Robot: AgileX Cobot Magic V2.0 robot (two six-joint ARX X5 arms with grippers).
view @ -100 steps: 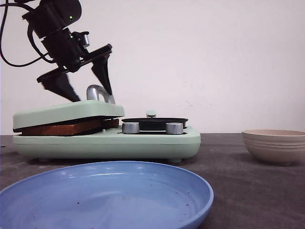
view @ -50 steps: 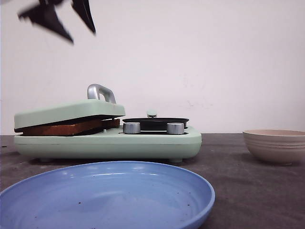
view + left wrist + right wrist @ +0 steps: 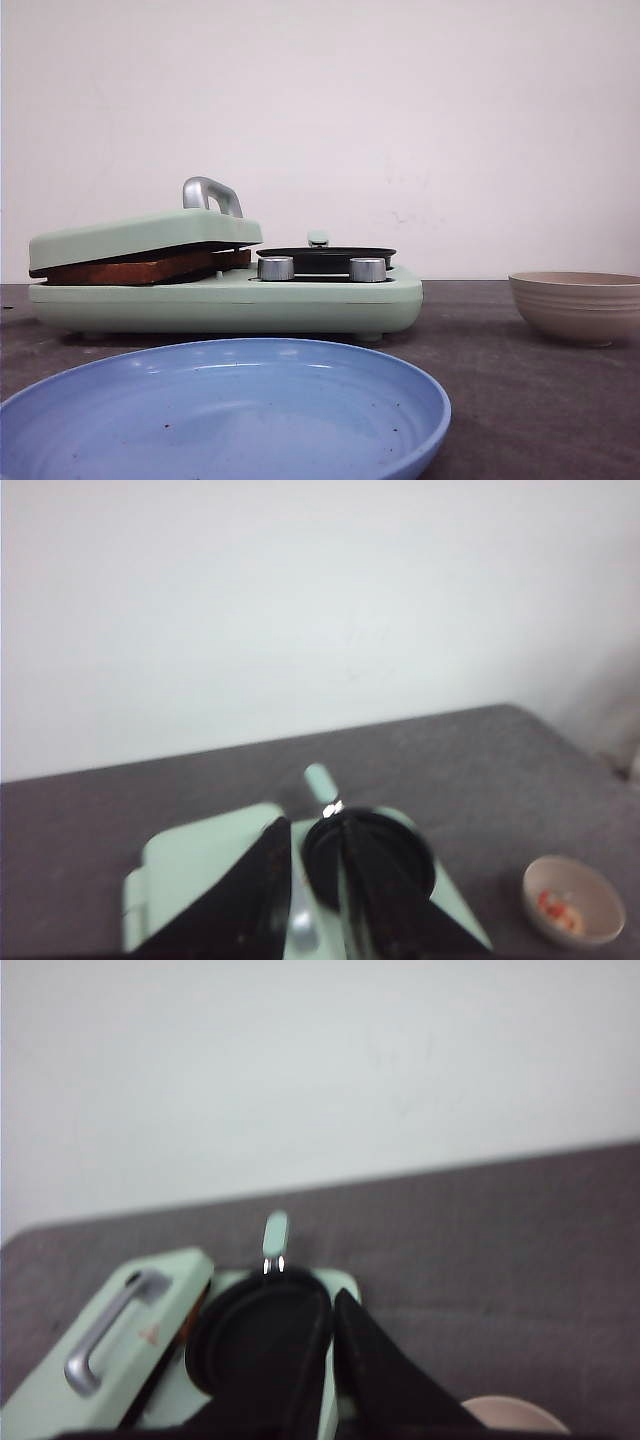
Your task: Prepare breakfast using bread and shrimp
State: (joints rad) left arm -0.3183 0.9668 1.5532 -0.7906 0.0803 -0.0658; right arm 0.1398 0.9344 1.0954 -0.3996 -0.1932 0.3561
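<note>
the shrimp [image 3: 560, 910] is seen in the bowl [image 3: 574, 915] at four o'clock from the slightly parted, empty left claw [image 3: 315, 895].

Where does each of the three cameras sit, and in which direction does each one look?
Front view: low at table height, facing forward past the blue plate to the green breakfast maker; no arm shows.
Left wrist view: high on the left arm, looking down on the maker; the left end effector shows.
Right wrist view: high on the right arm, looking down; the right end effector shows.
All share the maker and the beige bowl.
</note>
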